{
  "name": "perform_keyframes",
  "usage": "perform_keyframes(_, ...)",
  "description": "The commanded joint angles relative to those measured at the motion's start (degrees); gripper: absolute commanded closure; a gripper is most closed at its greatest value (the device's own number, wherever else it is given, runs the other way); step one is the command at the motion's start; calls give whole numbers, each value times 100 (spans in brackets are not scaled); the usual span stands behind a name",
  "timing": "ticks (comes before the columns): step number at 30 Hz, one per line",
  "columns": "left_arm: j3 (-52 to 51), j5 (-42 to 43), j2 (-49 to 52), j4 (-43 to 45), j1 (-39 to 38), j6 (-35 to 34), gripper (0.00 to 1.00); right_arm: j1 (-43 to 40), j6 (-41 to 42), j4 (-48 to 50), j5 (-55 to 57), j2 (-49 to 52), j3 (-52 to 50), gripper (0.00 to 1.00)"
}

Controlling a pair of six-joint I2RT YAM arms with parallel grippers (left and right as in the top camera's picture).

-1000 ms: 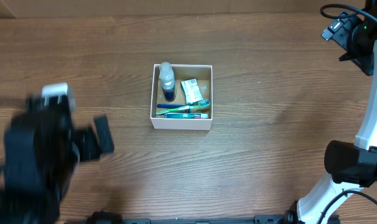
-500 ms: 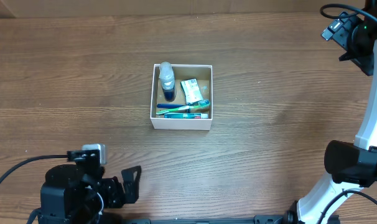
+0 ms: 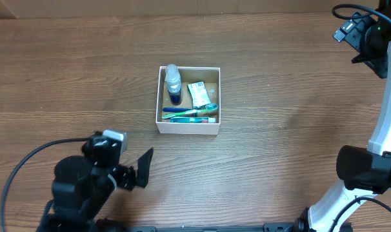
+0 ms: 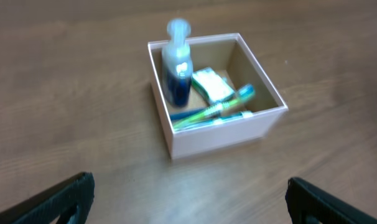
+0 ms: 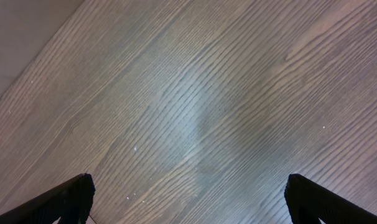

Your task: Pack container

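Observation:
The container (image 3: 188, 127) is a square white-walled box with a brown floor at the table's middle. It also shows in the left wrist view (image 4: 226, 134). Inside it are a blue bottle with a clear cap (image 3: 173, 84) standing upright, a green-and-white packet (image 3: 197, 94), a toothbrush (image 3: 190, 111) and a toothpaste tube (image 3: 194, 119). My left gripper (image 3: 140, 169) is open and empty, raised at the front left and pointing toward the container (image 4: 188, 199). My right gripper (image 5: 188, 199) is open and empty over bare wood at the far right back.
The right arm's base (image 3: 366, 171) stands at the right front edge. A black cable (image 3: 28, 164) trails from the left arm. The table top is brown wood (image 3: 279, 77).
The left arm swung from the left side down to the front edge, then moved toward the container. The right arm and the container's contents have not moved.

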Motion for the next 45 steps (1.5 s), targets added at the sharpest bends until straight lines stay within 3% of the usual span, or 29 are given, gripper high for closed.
perform_keyframes(1, -925, 667, -498, 1027, 326, 538, 0, -17, 26, 26, 35, -57, 28, 0)
perform_keyframes(6, -2118, 1152, -1523, 2568, 538, 518, 0, -17, 26, 26, 35, -57, 28, 0)
perform_keyframes(19, -2909, -66, -2940, 2693, 584, 522, 0, -17, 26, 26, 33, -57, 28, 0)
perform_keyframes(32, -3934, -227, -2927, 4433, 758, 520, 0, -17, 26, 26, 35, -57, 28, 0)
perform_keyframes(36, -4089, -472, -2927, 4398, 769, 520, 0, -17, 26, 26, 35, -57, 28, 0)
perform_keyframes(40, -4214, -704, -2924, 3757, 767, 514, 0, -17, 26, 26, 35, -57, 28, 0)
perform_keyframes(45, -4218, -831, -2927, 3797, 769, 518, 0, -17, 26, 26, 35, -57, 28, 0)
